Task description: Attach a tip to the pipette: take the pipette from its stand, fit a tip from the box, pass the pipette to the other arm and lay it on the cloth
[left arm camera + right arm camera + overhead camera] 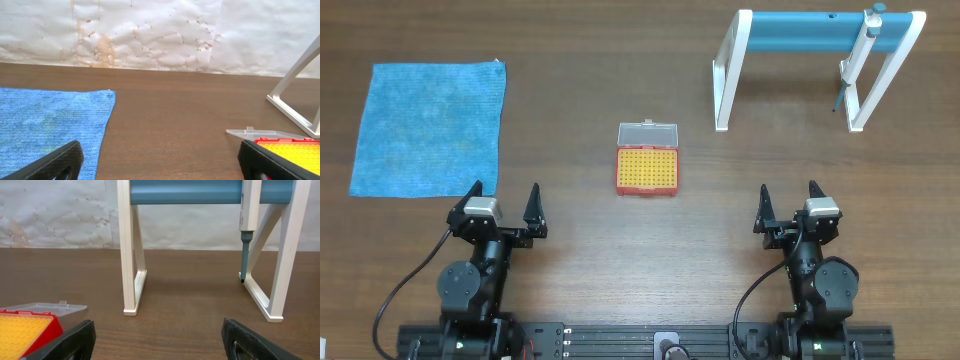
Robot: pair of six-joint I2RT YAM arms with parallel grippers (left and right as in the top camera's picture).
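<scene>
1. Your left pincer (505, 190) sits at the lower left of the frame, wide open and holding nothing.
2. Your right pincer (788, 190) sits at the lower right, likewise spread wide with nothing in it.
3. You see the tip box (647, 170), lid open, at the centre of the worktop (580, 260).
4. The pipette (855, 57) hangs on the stand (800, 32) at the upper right.
5. The blue cloth (428, 130) lies flat at the upper left.

Woven cloth (428, 129); wood-grain table (570, 260); clear-lidded plastic box (647, 163).
</scene>
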